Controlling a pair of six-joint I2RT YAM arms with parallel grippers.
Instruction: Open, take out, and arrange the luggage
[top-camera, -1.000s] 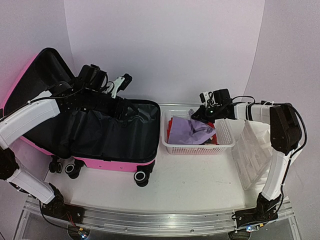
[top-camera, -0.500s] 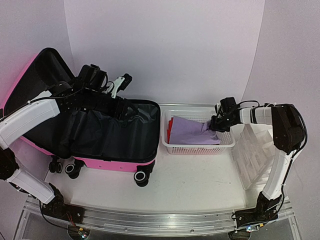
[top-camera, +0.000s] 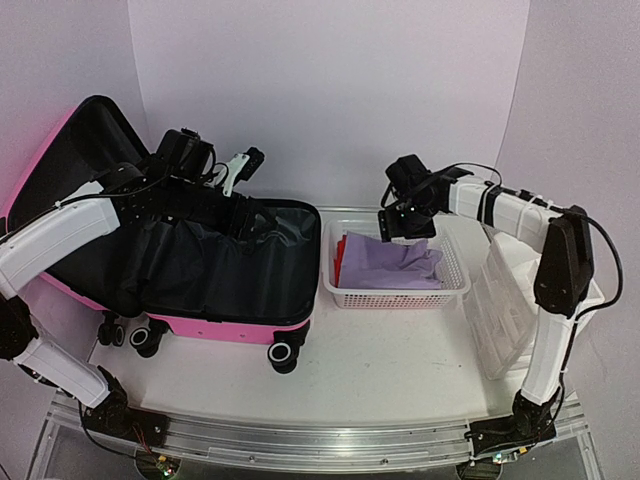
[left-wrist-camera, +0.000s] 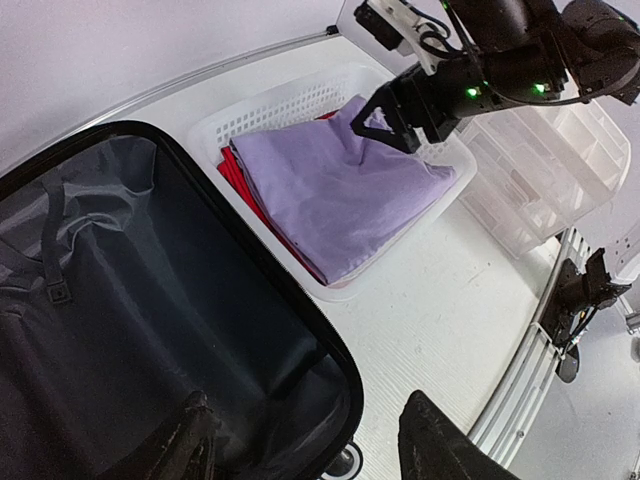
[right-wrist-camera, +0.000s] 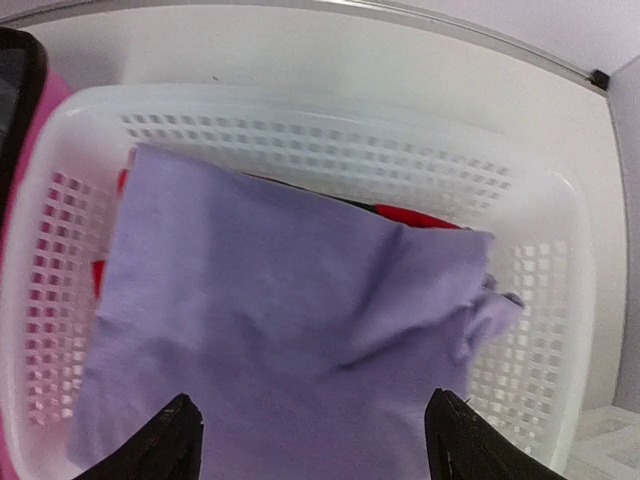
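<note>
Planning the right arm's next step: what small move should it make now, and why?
Probably lower the right hand and close it on the purple cloth. Its jaws stand open above the purple cloth, which lies spread in the basket over a red item, gripped by nothing. The open luggage shows only black lining in view.

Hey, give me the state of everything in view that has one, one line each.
suitcase, open, lid raised
basket, holds folded clothes
purple cloth, folded, on top in the basket
red cloth, under the purple one
organizer, tilted, beside the basket
left tool, open, holding nothing, over the suitcase
right tool, open, holding nothing, over the purple cloth
</note>
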